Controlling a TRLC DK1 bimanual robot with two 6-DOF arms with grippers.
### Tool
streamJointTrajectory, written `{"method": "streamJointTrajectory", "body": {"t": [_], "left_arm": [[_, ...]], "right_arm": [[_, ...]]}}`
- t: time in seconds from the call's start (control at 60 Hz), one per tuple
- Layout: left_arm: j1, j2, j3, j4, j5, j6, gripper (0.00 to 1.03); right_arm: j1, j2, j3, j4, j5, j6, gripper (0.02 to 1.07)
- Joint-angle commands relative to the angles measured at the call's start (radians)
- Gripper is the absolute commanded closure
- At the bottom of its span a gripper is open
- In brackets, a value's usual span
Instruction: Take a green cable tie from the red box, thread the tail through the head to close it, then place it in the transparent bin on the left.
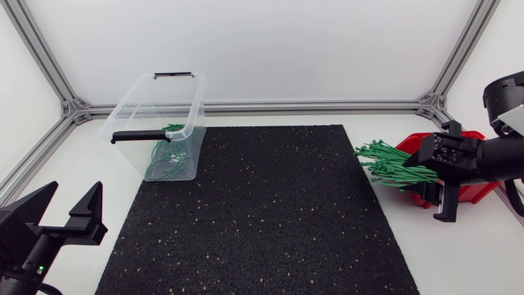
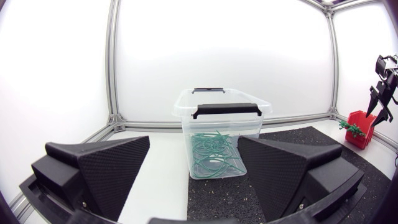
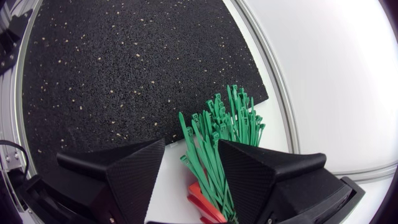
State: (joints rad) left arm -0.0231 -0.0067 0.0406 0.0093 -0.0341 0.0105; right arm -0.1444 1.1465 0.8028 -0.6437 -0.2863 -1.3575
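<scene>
A bundle of green cable ties (image 1: 385,161) sticks out of the red box (image 1: 483,192) at the table's right side, fanning toward the black mat. My right gripper (image 1: 432,176) hovers over the box. In the right wrist view its fingers stand apart around the cable ties (image 3: 214,134), with white table showing beside one finger and the red box (image 3: 202,199) under them. The transparent bin (image 1: 155,111) stands at the back left and holds looped green ties (image 1: 168,160). My left gripper (image 1: 72,197) sits open and empty at the front left, facing the bin (image 2: 221,118).
A black speckled mat (image 1: 262,213) covers the table's middle, between the bin and the red box. Aluminium frame rails (image 1: 327,106) run along the back edge and corners. The bin has black handles (image 2: 225,109).
</scene>
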Motion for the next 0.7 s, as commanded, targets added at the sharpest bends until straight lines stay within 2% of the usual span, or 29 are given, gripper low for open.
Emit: {"method": "streamJointTrajectory", "body": {"t": [0.0, 0.183, 0.283, 0.5, 0.583, 0.683], "left_arm": [[-0.009, -0.001, -0.039, -0.017, 0.0, -0.007, 0.04], [-0.011, 0.001, -0.039, -0.017, 0.0, -0.007, 0.04], [-0.011, 0.002, -0.039, -0.017, 0.0, -0.007, 0.04], [-0.015, 0.002, -0.039, -0.017, 0.0, -0.007, 0.04], [-0.017, 0.002, -0.039, -0.017, 0.0, -0.007, 0.04], [-0.017, 0.004, -0.039, -0.017, 0.0, -0.007, 0.04]], "right_arm": [[0.029, -0.001, -0.047, 0.027, 0.026, -0.049, 0.55], [0.068, 0.055, -0.054, 0.036, 0.055, -0.066, 0.56], [0.075, 0.081, -0.056, 0.062, 0.065, -0.068, 0.64], [0.075, 0.133, -0.053, 0.098, 0.081, -0.081, 0.66], [0.075, 0.136, -0.059, 0.11, 0.079, -0.088, 0.76], [0.078, 0.144, -0.063, 0.124, 0.081, -0.086, 0.77]]}}
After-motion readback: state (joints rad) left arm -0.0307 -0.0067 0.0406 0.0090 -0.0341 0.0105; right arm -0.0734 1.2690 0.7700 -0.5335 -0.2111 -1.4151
